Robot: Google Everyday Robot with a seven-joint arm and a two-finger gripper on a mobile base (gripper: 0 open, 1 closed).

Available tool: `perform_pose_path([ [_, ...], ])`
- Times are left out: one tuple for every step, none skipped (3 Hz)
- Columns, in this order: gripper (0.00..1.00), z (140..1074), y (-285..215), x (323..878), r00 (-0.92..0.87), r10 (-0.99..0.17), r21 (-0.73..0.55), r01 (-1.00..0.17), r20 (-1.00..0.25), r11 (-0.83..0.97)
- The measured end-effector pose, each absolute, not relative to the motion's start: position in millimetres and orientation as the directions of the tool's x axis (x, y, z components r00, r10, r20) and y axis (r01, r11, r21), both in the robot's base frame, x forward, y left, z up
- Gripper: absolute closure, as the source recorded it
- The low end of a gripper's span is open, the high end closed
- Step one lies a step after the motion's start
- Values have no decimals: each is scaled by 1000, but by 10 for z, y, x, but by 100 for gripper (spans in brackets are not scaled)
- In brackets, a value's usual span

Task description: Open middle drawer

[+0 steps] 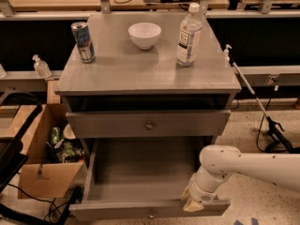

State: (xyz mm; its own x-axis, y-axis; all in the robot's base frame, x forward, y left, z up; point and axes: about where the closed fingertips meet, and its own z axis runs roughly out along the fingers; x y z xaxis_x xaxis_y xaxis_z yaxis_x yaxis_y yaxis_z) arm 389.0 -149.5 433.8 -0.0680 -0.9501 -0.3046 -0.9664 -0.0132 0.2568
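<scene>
Rests white gripper (192, 204) against edge of open grey middle drawer (117, 210), below grey wooden top drawer (105, 123). Cannot tell whether open or holding anything.

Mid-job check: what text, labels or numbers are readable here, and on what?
Water bottle label: print too blurred to read.
Can: markings too blurred to read.
Middle drawer front: no text.
Gripper, at the open middle drawer's front edge: no lettering visible.
</scene>
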Motion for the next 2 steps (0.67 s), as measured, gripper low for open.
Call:
perform_pose_path([
  [51,4338,-1495,3890,-68,-950,257,-966,-305,-13],
  [28,4337,-1495,3889,-68,-950,257,-966,-305,-13],
])
